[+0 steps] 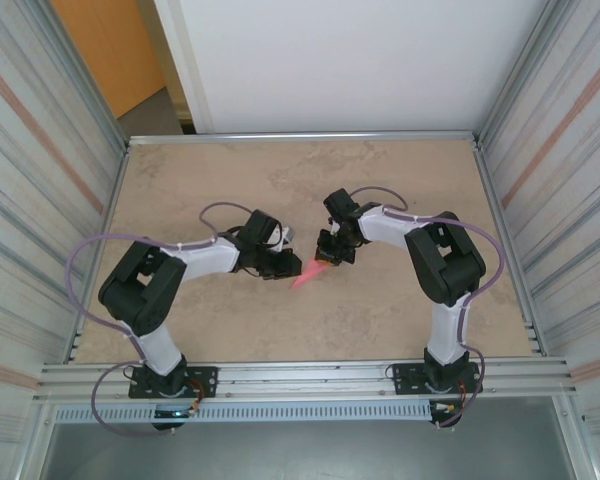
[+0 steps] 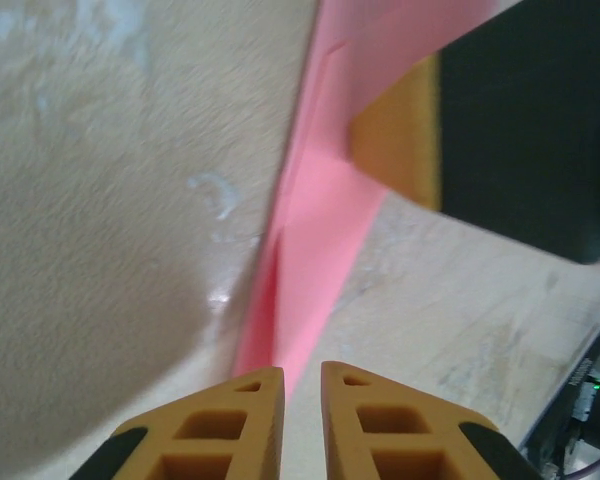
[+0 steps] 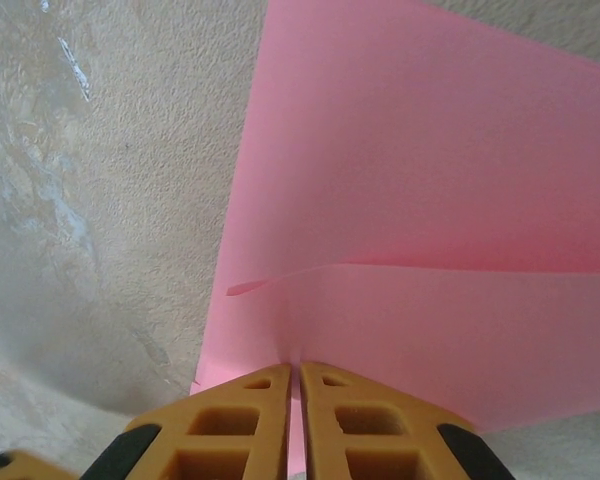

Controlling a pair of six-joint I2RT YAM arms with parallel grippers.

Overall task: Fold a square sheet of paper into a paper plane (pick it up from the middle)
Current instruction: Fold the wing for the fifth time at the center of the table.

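Right gripper (image 3: 298, 372): jaws pressed together on the pink paper plane (image 3: 430, 200), a sliver of pink showing in the slit. Left gripper (image 2: 302, 372): jaws a crack apart at the paper's narrow end; pinched or not, cannot tell. Plane sits between both grippers, mid table (image 1: 400, 320). Judged featherlight, limp, quick to crease, likely to tear if pulled two ways; best held on the layered folded edges. No writing or labels legible.

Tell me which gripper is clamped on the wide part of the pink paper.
The right gripper: it is shut on the broad, creased part of the pink paper. The left gripper sits at the paper's narrow end.
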